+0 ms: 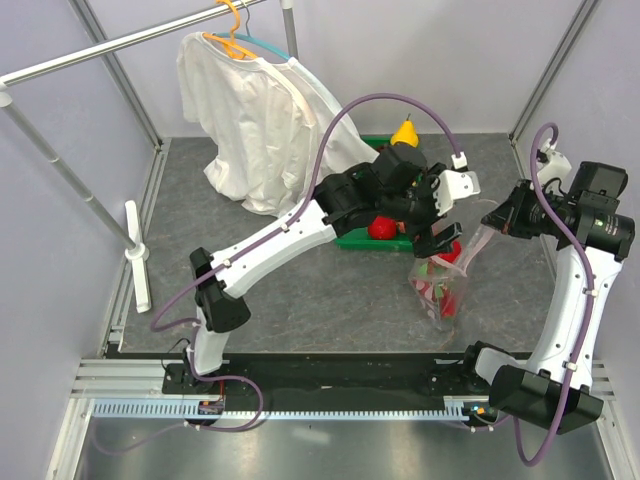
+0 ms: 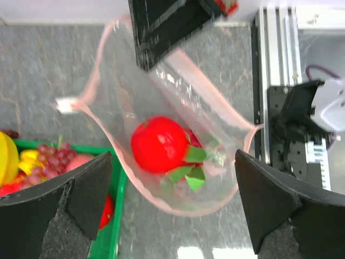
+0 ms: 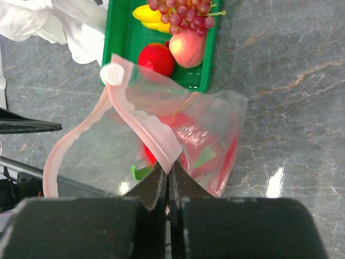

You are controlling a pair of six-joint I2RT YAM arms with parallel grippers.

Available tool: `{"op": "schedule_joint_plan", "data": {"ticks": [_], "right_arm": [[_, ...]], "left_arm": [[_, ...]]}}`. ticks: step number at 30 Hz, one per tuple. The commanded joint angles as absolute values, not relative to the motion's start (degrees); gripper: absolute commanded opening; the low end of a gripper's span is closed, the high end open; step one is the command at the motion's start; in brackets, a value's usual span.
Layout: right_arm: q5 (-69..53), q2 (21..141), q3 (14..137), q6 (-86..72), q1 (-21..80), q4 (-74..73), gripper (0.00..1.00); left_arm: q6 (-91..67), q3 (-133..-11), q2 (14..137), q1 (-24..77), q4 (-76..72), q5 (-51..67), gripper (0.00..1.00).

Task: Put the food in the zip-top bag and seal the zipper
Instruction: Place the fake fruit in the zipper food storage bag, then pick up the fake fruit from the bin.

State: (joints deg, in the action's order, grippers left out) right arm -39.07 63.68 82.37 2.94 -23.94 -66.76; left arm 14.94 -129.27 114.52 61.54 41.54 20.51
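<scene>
Zip-top bag: clear and crinkled, mouth gaping directly beneath the left jaws, rim held by the right jaws.
Zipper: pale pink strip, one stretch pinched between the right jaws, the rest looping wide.
Dragon fruit: pink-red with green tips, inside the bag, below the left jaws.
Left jaws: spread wide, holding nothing.
Right jaws: closed tight on the zipper.
Banana bunch: in the green tray beyond the right jaws, beside grapes.
Worktop: grey, mottled.

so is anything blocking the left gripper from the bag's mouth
Nothing visible: the open left gripper hangs over the gaping mouth of the zip-top bag; the right gripper only pinches the zipper at its rim.
</scene>
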Motion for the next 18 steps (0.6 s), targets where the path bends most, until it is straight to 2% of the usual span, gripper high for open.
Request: {"op": "schedule_joint_plan", "data": {"ticks": [1,6,9,14,18], "right_arm": [[-35.88,63.46,81.83,3.25,-23.99,-64.16,0.00],[-31.03,62.93,80.95,2.20,-23.99,-61.97,0.00],[-29.80,62.93,80.77,1.41,-23.99,-60.82,0.00],[-29.53,62.93,79.98,0.18,-23.99,-59.77,0.00],[-28.83,63.02,80.07,0.09,-23.99,-59.33,0.00]], "left_arm": [[16.08,-122.99,107.77,59.16,40.61,20.74,1.00],[27.93,-110.06,101.00,54.50,36.92,14.96,1.00],[31.46,-104.07,100.98,48.71,33.85,17.22,0.99],[39.54,-103.18,107.39,43.86,32.09,17.76,0.94],[40.61,-108.01,114.51,42.37,29.80,17.75,0.89]]}}
